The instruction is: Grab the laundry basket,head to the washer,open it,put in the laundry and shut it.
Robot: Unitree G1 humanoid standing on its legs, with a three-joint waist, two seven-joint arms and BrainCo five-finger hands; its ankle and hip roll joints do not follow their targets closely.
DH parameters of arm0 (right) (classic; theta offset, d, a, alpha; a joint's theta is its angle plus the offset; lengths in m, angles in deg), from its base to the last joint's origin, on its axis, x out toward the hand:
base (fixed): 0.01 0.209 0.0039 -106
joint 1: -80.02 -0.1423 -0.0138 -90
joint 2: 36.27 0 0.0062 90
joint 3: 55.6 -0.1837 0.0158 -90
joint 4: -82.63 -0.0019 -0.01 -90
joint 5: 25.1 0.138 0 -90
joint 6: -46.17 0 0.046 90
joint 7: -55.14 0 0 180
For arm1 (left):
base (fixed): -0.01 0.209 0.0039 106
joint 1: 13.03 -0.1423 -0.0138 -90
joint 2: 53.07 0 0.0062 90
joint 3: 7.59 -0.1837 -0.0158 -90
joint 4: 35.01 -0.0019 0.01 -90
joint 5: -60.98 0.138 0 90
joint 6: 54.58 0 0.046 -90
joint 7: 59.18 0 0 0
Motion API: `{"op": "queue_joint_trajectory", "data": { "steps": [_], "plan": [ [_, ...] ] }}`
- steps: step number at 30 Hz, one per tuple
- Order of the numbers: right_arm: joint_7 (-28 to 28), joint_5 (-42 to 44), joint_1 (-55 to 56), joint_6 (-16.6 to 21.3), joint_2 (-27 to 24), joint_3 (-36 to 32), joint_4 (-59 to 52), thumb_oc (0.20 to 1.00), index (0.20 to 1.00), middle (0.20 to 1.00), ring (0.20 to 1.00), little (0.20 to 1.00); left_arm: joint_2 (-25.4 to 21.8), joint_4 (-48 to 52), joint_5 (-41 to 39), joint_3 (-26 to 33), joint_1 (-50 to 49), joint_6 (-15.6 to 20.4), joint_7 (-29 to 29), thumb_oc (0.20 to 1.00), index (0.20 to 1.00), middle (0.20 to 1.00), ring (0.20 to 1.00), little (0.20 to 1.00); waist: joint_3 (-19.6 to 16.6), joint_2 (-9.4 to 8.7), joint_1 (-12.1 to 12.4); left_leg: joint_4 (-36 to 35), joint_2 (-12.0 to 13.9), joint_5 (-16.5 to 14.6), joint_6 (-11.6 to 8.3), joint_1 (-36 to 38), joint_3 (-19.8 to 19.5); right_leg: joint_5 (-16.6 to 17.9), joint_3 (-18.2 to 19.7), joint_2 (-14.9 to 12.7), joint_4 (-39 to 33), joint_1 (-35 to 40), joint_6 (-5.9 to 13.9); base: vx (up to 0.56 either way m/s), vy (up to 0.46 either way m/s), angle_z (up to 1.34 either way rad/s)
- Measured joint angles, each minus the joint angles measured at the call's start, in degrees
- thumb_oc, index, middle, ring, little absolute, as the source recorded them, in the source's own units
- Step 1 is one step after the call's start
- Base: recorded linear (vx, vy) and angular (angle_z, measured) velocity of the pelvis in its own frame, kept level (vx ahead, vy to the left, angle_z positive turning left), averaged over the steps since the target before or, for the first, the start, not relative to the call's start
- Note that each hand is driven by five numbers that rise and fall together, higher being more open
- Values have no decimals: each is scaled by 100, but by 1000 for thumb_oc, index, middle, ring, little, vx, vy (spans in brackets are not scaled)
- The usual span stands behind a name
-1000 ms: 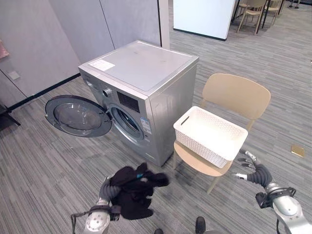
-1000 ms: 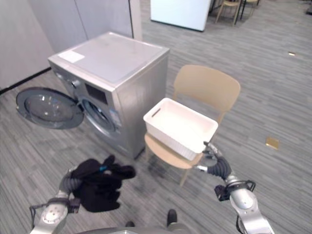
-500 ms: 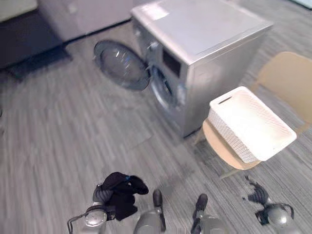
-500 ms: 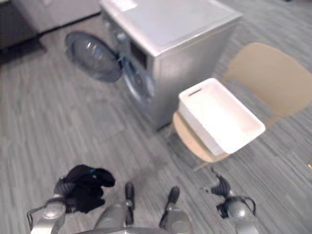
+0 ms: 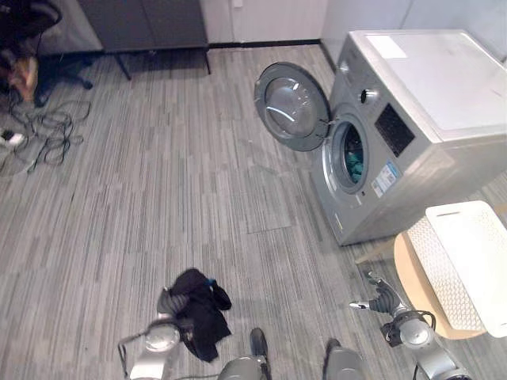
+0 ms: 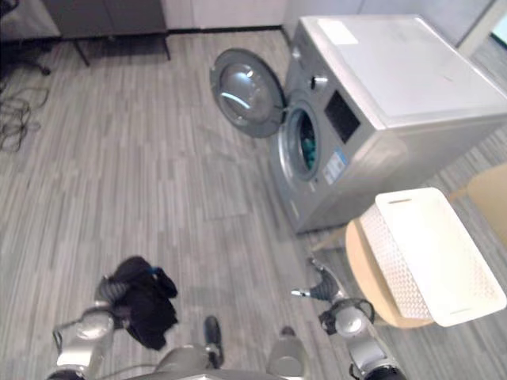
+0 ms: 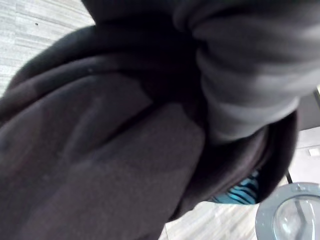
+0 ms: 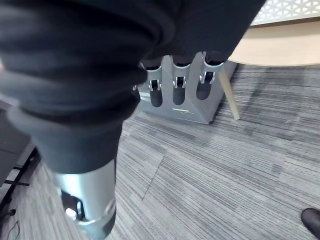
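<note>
Left eye view: the left hand (image 5: pixel 169 303) is clutching a dark garment (image 5: pixel 199 312), apparently with fingers curled into the cloth, low over the floor and well apart from the washer (image 5: pixel 412 127). Its door (image 5: pixel 291 107) is hanging open. The right hand (image 5: pixel 382 298), fingers relaxed, is holding nothing near the laundry basket (image 5: pixel 467 265) sitting on a chair (image 5: pixel 413 279). Loading is underway; next, the garment needs carrying to the drum opening.

Left hand (image 5: pixel 169 303) fingers buried in the dark clothes (image 5: pixel 200 310); grip unreadable. White basket (image 5: pixel 467 261) and chair (image 5: pixel 412 273) cut by the frame edge. Drum contents of the washer (image 5: pixel 412 119) indistinct.
</note>
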Motion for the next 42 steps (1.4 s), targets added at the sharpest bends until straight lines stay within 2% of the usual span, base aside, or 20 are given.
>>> {"op": "queue_joint_trajectory", "data": {
  "steps": [3, 7, 10, 11, 13, 15, 16, 19, 20, 21, 23, 25, 27, 30, 31, 34, 36, 38, 39, 42],
  "plan": [
    [-4, 9, -73, 1, -37, -12, -46, 1000, 1000, 1000, 1000, 1000, 53, -18, 2, -90, 46, -25, 12, 200, 200, 200, 200, 200, 119, 124, -177, 67, 30, -98, 33, 39, -303, 48, -30, 443, -338, -440, 60, 266, 28, 51],
    [-27, 13, -54, -15, -41, -12, -34, 1000, 1000, 1000, 1000, 1000, 212, -15, 2, -107, -68, -25, -37, 200, 200, 200, 200, 200, 154, 77, -295, 89, -127, -318, -74, 373, -572, 118, -562, 368, -1206, -697, 111, 438, -24, 51],
    [-98, 13, 128, -16, -31, -47, 5, 1000, 1000, 1000, 1000, 1000, 263, -22, 5, -166, -117, -44, -84, 200, 200, 200, 200, 200, 141, 19, -328, -23, -109, -500, -346, 776, -1127, 210, -511, 344, -1586, -378, 108, 308, -74, 74],
    [-101, 13, 187, -26, -32, -74, 53, 1000, 1000, 1000, 1000, 1000, 285, -48, 6, -208, -151, -70, -96, 200, 200, 200, 200, 200, 135, 45, -332, -42, -34, -562, -428, 942, -1258, 491, -418, 424, -1604, -229, 66, 264, -84, 93],
    [-96, 19, 343, -28, -46, -137, 135, 1000, 1000, 1000, 1000, 1000, 307, -42, 14, -360, -260, -87, -144, 200, 200, 200, 200, 200, -18, 250, -453, 0, 248, -704, -687, 1069, -1468, 607, -425, 703, -1493, -45, 18, 169, -90, 69],
    [-93, 21, 262, -25, -105, -137, 175, 1000, 1000, 1000, 1000, 1000, 313, 5, 15, -398, -314, -82, -171, 200, 200, 200, 200, 200, -108, 341, -429, 239, 508, -743, -764, 1063, -1516, 646, -516, 964, -1484, 89, -353, 303, -200, 36],
    [-81, 22, 138, -32, -122, -191, 234, 1000, 1000, 1000, 1000, 1000, 336, -6, 16, -404, -265, -104, -227, 200, 200, 200, 200, 200, -119, 348, -541, 664, 646, -652, -974, 942, -1562, 554, -732, 1035, -1678, 387, -487, 238, -180, 42],
    [-61, 113, 151, -7, -144, -324, 208, 1000, 1000, 1000, 1000, 1000, 360, 6, 17, -519, -203, -83, -307, 200, 200, 200, 200, 200, -212, 243, -551, 2301, 634, -714, -1269, 391, -1596, 537, -700, 1103, -2027, 855, -616, 183, -105, 8],
    [-28, 155, 98, 26, -165, -334, 195, 1000, 1000, 1000, 1000, 1000, 376, 11, 15, -528, -189, -86, -306, 200, 200, 200, 200, 200, -216, 230, -536, 2677, 634, -768, -1293, 133, -1592, 451, -601, 1134, -2097, 930, -811, 225, -40, -20],
    [12, 167, 66, 26, -173, -354, 204, 1000, 1000, 1000, 1000, 1000, 383, 4, 15, -567, -104, -88, -308, 200, 200, 200, 200, 200, -216, 223, -558, 2948, 636, -832, -1277, -117, -1546, 424, -595, 1136, -2187, 963, -857, 327, 8, -20],
    [71, 170, 39, -35, -170, -337, 227, 1000, 1000, 1000, 1000, 1000, 396, 3, 14, -600, 92, -81, -305, 200, 200, 200, 200, 200, -161, 40, -404, 2219, 427, -929, -1204, -477, -1199, 567, -324, 1046, -2451, 1090, -735, 318, 46, -40],
    [85, 170, 43, -40, -150, -338, 393, 1000, 1000, 1000, 1000, 1000, 417, -5, 16, -609, 94, -85, -302, 200, 200, 200, 200, 200, -120, -6, -281, 727, 353, -450, -1147, -503, -1090, 663, -160, 1079, -2740, 1427, -721, 329, 123, -67],
    [139, 166, 80, -47, -173, -178, 743, 1000, 1000, 1000, 1000, 1000, 435, -154, 41, -662, 103, -46, -289, 200, 200, 200, 200, 200, -152, 190, -205, 240, 525, 236, -1283, -973, -1329, 393, 56, 1352, -2750, 1651, -806, 485, 190, -78],
    [133, 163, 81, -74, -138, -68, 1009, 1000, 1000, 1000, 1000, 1000, 424, -245, 45, -672, 100, -85, -275, 200, 200, 200, 200, 200, -112, 335, -17, -69, 572, 519, -1307, -1132, -1737, 337, 465, 1532, -2709, 1795, -915, 330, 221, -100],
    [115, 163, 40, -94, -141, -112, 1096, 1000, 1000, 1000, 1000, 1000, 437, -409, 43, -666, 64, -95, -255, 200, 200, 200, 200, 200, -104, 356, 140, -318, 547, 661, -1261, -1053, -2032, 274, 1006, 1568, -2619, 1836, -948, 259, 233, -145],
    [116, 163, 100, -94, -170, -160, 1074, 1000, 1000, 1000, 1000, 1000, 443, -431, 46, -686, 87, -100, -250, 200, 200, 200, 200, 200, -115, 431, 23, -89, 608, 771, -1081, -927, -1713, 185, 1165, 1539, -2616, 2106, -989, 277, 232, -72],
    [122, 164, 266, -101, -173, -248, 1137, 1000, 1000, 1000, 1000, 1000, 471, -427, 52, -752, 96, -83, -264, 200, 200, 200, 200, 200, -149, 534, -44, -59, 718, 797, -938, -554, -1564, -259, 1193, 1555, -2191, 2185, -904, 164, 180, -20],
    [110, 164, 325, -107, -121, -163, 1056, 1000, 1000, 1000, 1000, 1000, 409, -408, 55, -751, 170, -85, -259, 200, 200, 200, 200, 200, -199, 332, -80, -10, 497, 831, -716, -493, -1260, -785, 1311, 1271, -1464, 1922, -809, 150, 234, -56],
    [116, 163, 294, -89, -93, -126, 835, 1000, 1000, 1000, 1000, 1000, 319, -366, 57, -784, 235, -100, -258, 200, 200, 200, 200, 200, -199, 205, -52, 23, 297, 707, -495, -429, -891, -812, 1075, 789, -777, 1514, -447, 143, 256, -95],
    [87, 161, -11, -28, 117, -87, 479, 1000, 1000, 1000, 1000, 1000, 33, -232, 69, -774, 356, -122, -262, 200, 200, 200, 200, 200, -24, 198, 14, 55, 158, 550, -275, -235, -419, -729, 758, 82, 507, 757, -23, 135, 228, -94]
  ]
}}
